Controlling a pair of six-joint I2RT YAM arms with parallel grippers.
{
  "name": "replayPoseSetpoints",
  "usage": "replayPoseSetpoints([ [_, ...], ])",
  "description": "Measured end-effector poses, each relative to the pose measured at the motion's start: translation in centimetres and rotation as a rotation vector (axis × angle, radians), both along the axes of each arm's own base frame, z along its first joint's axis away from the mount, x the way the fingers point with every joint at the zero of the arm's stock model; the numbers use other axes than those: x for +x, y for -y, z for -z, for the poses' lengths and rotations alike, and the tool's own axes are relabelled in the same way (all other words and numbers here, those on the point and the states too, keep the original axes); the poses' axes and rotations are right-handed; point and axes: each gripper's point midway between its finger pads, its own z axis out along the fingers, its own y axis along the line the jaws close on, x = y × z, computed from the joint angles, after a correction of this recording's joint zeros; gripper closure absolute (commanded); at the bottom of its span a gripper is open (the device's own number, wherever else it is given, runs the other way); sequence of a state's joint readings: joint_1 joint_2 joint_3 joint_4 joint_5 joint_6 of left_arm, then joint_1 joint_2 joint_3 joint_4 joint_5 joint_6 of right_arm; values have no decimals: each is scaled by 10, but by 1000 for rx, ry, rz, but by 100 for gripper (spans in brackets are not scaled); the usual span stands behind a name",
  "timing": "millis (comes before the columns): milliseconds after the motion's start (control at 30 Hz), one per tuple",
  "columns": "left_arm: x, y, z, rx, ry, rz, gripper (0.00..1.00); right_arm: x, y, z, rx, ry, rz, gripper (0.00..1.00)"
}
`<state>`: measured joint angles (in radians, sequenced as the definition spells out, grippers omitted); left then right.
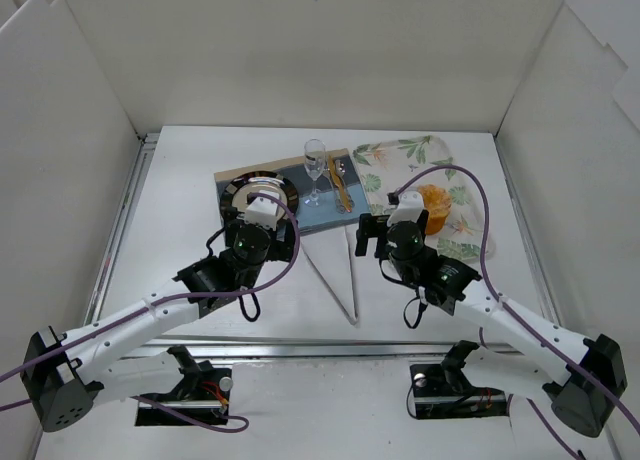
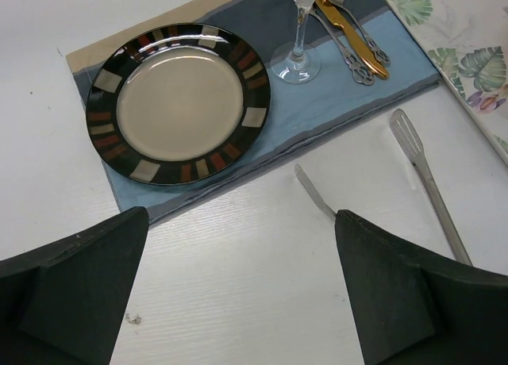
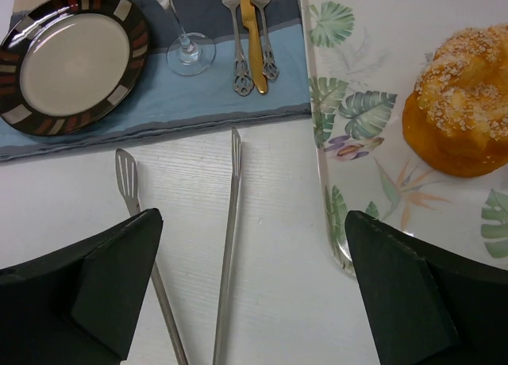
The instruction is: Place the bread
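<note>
The right fingers and left fingers are held apart, empty. The bread, well right of the plate, is probably best clasped low around its sides.

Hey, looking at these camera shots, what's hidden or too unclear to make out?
Bread: right wrist view, cut off by the right edge; top view, partly behind the right claw.
Plate: top view, near side hidden under the left claw.
Wine glass: both wrist views, bowl cut off by the top edge.
Tongs: right wrist view, joined end cut off by the bottom edge.
Cutlery: top view, too small to count.
</note>
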<state>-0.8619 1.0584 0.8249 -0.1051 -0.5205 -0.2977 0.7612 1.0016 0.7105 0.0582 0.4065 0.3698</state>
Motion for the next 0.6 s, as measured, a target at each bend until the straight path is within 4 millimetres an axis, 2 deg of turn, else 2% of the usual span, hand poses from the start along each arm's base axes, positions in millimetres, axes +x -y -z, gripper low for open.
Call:
replayPoseSetpoints([
  [200,1,-4,0,3,3,-22,0,3,-7,-8,4,-6,-19,2],
  [367,1,-13,2,12,-2,-73,0,11,-25,-11,2,-39,-59,2],
  [467,0,-20,-1,5,7,-111,0,11,-38,3,-4,-91,-102,2],
  [600,-4,-31,-17,-46,43,-149,0,-1,-46,35,-12,-194,-151,2],
])
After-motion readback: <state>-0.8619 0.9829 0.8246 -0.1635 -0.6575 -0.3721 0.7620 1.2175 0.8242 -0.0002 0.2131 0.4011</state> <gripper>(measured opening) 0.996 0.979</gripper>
